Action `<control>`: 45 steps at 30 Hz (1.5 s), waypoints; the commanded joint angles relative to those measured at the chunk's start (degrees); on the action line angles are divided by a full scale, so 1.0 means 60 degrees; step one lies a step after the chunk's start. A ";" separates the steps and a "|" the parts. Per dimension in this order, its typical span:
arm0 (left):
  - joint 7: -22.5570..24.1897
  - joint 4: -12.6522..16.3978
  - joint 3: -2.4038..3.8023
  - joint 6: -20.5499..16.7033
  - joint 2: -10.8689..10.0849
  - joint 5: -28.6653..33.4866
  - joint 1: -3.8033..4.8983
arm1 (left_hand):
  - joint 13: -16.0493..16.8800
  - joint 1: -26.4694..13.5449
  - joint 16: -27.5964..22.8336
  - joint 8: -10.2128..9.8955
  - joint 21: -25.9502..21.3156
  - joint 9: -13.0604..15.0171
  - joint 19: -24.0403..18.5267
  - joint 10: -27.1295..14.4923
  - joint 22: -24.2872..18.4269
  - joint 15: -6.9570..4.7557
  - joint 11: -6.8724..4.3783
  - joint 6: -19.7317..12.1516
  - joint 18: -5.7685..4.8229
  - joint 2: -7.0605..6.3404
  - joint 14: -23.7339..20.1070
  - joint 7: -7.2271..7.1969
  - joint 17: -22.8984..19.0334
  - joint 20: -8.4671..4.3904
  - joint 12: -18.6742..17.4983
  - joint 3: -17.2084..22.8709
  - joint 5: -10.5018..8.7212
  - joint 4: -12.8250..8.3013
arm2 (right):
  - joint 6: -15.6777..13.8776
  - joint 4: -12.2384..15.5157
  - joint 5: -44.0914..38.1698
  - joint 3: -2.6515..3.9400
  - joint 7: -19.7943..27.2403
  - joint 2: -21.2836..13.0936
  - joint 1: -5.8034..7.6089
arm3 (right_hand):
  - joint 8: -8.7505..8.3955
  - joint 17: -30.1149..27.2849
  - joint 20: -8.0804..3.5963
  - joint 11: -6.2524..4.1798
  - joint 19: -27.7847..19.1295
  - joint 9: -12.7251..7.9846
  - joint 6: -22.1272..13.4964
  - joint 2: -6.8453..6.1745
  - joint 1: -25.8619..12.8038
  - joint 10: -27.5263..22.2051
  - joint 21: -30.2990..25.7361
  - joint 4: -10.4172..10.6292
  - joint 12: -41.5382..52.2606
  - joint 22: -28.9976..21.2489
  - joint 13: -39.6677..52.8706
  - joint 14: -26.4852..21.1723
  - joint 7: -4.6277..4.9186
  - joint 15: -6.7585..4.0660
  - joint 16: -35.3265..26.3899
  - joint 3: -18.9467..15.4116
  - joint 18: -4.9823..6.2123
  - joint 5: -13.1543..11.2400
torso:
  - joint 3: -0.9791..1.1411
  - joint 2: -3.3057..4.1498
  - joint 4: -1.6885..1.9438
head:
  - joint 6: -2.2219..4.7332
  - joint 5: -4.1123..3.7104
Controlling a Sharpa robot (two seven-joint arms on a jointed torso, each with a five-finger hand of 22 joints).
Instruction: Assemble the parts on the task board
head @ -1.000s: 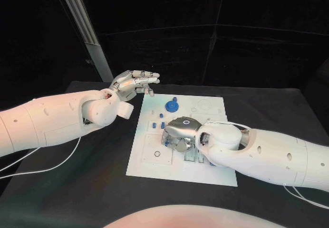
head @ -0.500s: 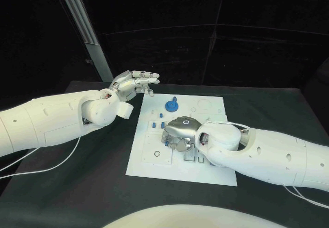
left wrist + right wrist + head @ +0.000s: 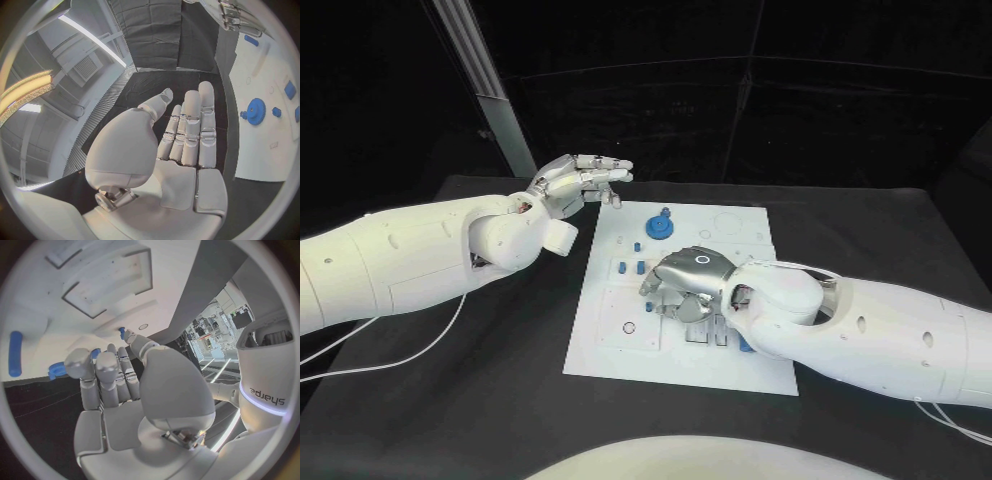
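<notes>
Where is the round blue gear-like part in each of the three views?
Head view: blue gear stands at the task board's far end, near the left hand.
Left wrist view: beside the fingers, on the board.
Right wrist view: cannot tell.
Shared landmark: the white board.

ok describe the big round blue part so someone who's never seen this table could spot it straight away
Find the white task board in the middle of the black table, then go to its far edge, near the left hand. The round blue part sits there, a flat toothed disc with a small blue part beside its rim, far wider than the small blue pieces nearby.
</notes>
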 commanded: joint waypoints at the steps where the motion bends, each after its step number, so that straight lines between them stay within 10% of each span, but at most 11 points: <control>1: -0.0025 -0.0003 0.0003 0.0172 -0.0010 0.0036 0.0016 | 0.0010 -0.0001 0.0065 0.0055 -0.0040 0.0000 0.0003 -0.0062 -0.0014 0.0016 -0.0010 -0.0068 0.0053 0.0106 -0.0027 0.0015 -0.0014 0.0076 -0.0009 -0.0056 0.0054 -0.0010 | -0.0861 0.0338 0.0382 0.0006 0.0316 -0.0405 0.0027 | 0.0086 0.0180 -0.0044 -0.0017 0.0248 0.0028 0.0235 0.0082 0.0052 0.0262 0.0170 -0.0008 0.0223 0.0219 0.0012 0.0155 -0.0009 -0.0083 0.0170 -0.0053 0.0102 0.0203 | 0.0006 -0.0007 -0.0015 | 0.0058 -0.0014; 17: -0.0051 0.0000 -0.0075 0.0241 -0.0026 0.0034 0.0014 | 0.0010 0.0001 0.0065 0.0057 -0.0043 0.0000 0.0001 -0.0065 -0.0016 0.0017 -0.0009 -0.0071 0.0053 0.0109 -0.0030 0.0016 -0.0016 0.0077 -0.0008 -0.0059 0.0054 -0.0011 | -0.0320 0.0890 0.1155 0.0028 -0.0405 -0.2296 0.0871 | 0.0009 0.0256 -0.0119 -0.0112 0.0572 -0.0009 0.0451 -0.0223 -0.0262 0.0502 0.0399 0.0224 0.0473 0.0542 -0.0072 0.0263 -0.0080 -0.0155 0.0279 -0.0440 0.0021 0.0319 | 0.0004 -0.0009 -0.0028 | 0.0258 -0.0288; 45: -0.0045 -0.0022 -0.0141 0.0332 0.0001 0.0012 0.0012 | 0.0014 0.0125 0.0087 0.0107 -0.0058 0.0007 0.0006 -0.0101 -0.0037 0.0011 -0.0007 -0.0109 0.0062 0.0205 -0.0060 0.0022 -0.0045 0.0075 0.0020 -0.0037 0.0072 -0.0066 | 0.0996 -0.0059 0.1012 0.0019 -0.0597 -0.1705 0.0946 | 0.0065 0.0056 -0.0174 -0.0235 0.0611 0.0018 0.0578 0.0162 0.0205 0.0711 0.0300 0.0366 0.0804 0.0473 -0.0054 0.0279 -0.0236 -0.0252 0.0189 -0.0822 0.0031 0.0285 | 0.0003 0.0014 -0.0012 | 0.0259 -0.0385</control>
